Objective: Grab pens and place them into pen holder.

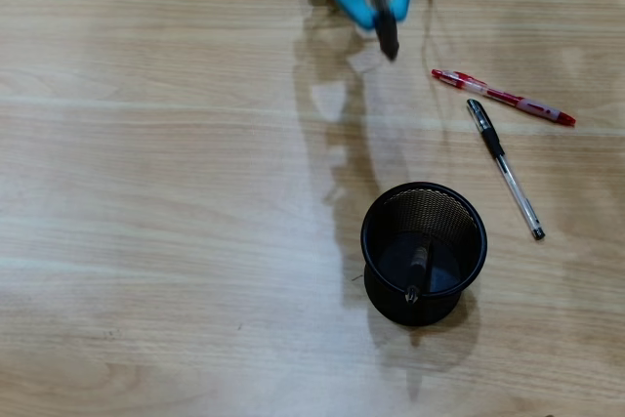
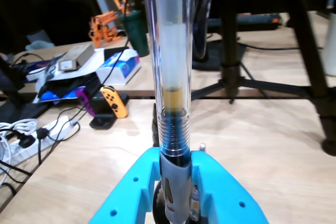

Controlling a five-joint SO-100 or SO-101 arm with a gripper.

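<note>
Fingers (image 2: 207, 182) clamp a clear pen (image 2: 170, 77) by its grip at the table's far edge; light, stiff, slick barrel, best held there; holder (image 1: 469, 217) sits nearer, two pens right.

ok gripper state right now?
Gripper: shut on a pen, up at the top edge of the overhead view, not yet over the holder.
</note>
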